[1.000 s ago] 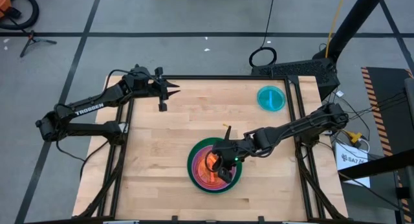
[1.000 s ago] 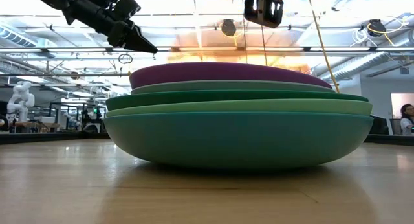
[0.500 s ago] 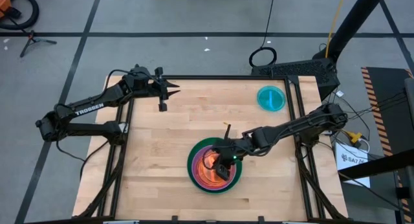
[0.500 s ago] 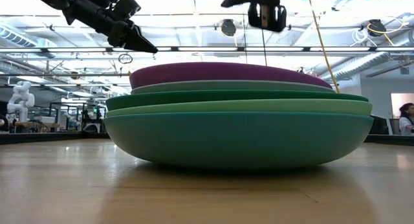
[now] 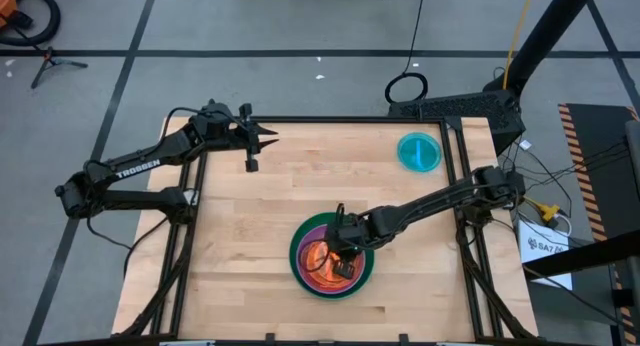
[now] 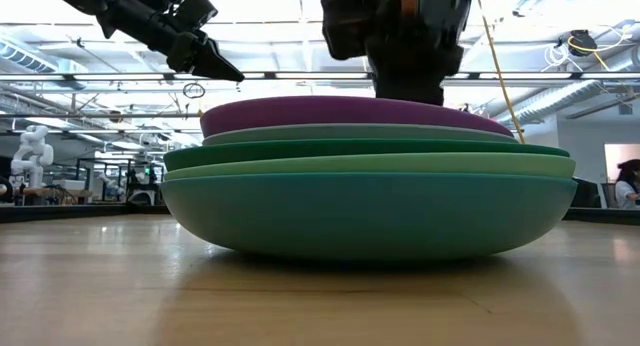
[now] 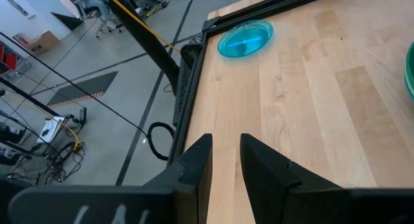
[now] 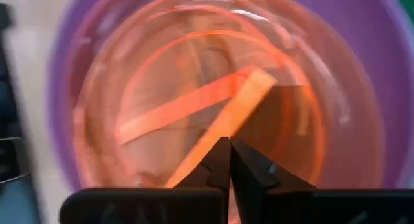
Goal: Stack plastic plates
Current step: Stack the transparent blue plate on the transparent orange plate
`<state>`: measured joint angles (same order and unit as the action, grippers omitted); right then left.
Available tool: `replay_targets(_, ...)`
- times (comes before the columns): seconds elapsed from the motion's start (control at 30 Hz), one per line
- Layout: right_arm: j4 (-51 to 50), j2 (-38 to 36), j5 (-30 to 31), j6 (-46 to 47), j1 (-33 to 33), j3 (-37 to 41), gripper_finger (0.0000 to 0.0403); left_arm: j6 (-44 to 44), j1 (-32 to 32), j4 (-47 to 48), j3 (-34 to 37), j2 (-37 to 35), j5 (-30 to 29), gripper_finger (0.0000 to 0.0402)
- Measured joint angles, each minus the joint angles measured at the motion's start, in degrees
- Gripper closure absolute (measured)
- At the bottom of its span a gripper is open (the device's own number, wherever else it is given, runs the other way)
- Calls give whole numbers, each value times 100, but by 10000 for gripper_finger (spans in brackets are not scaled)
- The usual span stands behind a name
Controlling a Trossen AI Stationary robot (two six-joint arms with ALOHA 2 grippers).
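Right gripper (image 5: 343,269), fingers together, sits low over the orange plate (image 8: 194,107) topping the stack (image 6: 365,181); left gripper (image 5: 262,138), fingers slightly apart, hangs at the table's (image 5: 250,256) far-left corner; a teal plate (image 5: 419,152) lies apart

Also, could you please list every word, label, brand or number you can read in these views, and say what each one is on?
"TROSSEN" – white letters along the left arm, read in the high view.
White box on the floor right of the table: dark print, too small to read.
The plastic plates, the teal plate and the table carry no visible text.
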<state>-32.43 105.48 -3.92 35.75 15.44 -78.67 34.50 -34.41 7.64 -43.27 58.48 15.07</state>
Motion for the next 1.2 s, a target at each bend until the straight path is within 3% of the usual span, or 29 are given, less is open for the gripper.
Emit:
replay_targets(0.53, 527, 80, 101, -533, -85, 0, 402, 0, 0, 2, 0, 0, 0, 314)
replay_targets(0.73, 416, -305, 127, -482, -87, 0, 402, 0, -2, 2, 0, 0, 0, 314)
replay_targets(1.2, -219, -1422, 1110, 15, -484, 0, 402, -13, 2, -11, 0, 0, 0, 314)
